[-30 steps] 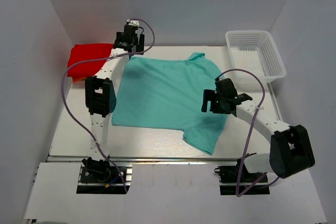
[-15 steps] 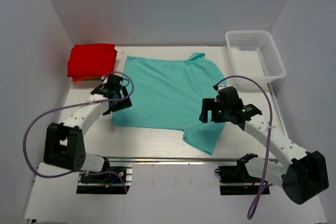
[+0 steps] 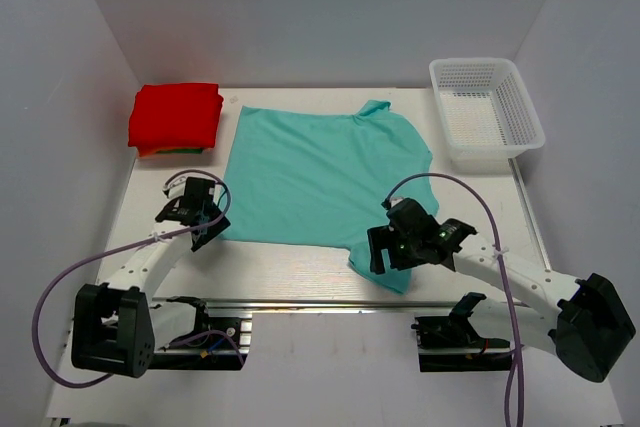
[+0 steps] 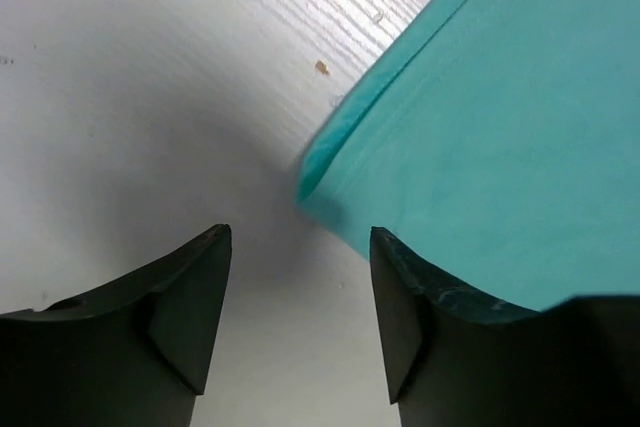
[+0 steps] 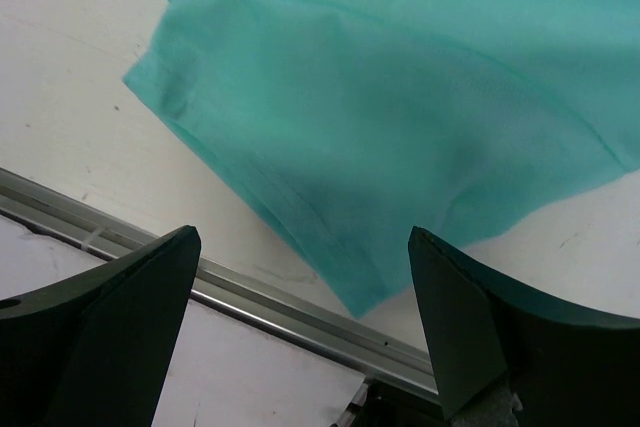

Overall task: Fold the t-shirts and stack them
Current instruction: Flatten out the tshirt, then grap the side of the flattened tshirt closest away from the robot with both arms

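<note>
Spread flat across the middle of the surface [image 3: 285, 267]: the teal t-shirt [image 3: 320, 167], collar toward the right edge, one sleeve reaching toward the near edge. Folded at the far left corner: the red t-shirt [image 3: 175, 112]. At the far right corner, a white mesh basket [image 3: 487, 63]. Low at the teal t-shirt's near left corner, the left tool [image 3: 205, 230], fingers spread apart, the cloth corner just ahead between them, nothing gripped. Low over the near sleeve, the right tool [image 3: 375, 257], fingers wide apart, likewise gripping nothing.
</note>
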`<move>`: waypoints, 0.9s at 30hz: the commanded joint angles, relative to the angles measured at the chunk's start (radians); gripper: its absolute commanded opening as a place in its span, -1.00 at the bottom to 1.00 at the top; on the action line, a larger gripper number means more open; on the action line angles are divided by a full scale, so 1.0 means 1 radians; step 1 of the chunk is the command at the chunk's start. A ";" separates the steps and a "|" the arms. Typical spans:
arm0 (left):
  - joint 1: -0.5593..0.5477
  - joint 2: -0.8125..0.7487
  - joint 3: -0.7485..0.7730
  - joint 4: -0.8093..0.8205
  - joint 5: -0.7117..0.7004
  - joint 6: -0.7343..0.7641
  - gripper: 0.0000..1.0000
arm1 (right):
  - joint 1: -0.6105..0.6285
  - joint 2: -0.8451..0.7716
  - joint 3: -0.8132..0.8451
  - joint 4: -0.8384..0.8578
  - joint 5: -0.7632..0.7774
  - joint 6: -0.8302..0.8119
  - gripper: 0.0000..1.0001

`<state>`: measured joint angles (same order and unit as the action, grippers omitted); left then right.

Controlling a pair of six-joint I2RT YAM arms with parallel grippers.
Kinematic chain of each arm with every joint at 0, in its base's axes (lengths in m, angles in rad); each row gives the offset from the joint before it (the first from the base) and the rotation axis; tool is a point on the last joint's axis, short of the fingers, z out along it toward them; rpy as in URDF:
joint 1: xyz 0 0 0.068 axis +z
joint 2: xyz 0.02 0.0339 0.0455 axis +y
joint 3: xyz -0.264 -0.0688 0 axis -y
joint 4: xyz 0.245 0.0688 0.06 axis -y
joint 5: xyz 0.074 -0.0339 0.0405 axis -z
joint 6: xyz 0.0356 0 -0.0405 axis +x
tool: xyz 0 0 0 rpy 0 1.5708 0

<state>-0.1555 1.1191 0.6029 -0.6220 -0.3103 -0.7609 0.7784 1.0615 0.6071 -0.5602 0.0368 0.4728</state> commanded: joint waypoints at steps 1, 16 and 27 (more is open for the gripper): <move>0.031 0.033 -0.012 0.096 -0.009 0.000 0.34 | 0.027 -0.023 0.002 -0.020 0.035 0.066 0.81; 0.073 0.117 -0.083 0.251 0.155 0.057 -1.00 | 0.058 0.002 -0.044 -0.093 0.143 0.188 0.81; 0.073 -0.031 -0.104 0.220 0.155 0.078 -1.00 | 0.099 0.084 -0.082 -0.044 0.111 0.234 0.72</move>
<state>-0.0868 1.1496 0.4980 -0.3946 -0.1715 -0.6937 0.8623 1.1118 0.5442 -0.6262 0.1505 0.6785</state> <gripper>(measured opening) 0.019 0.863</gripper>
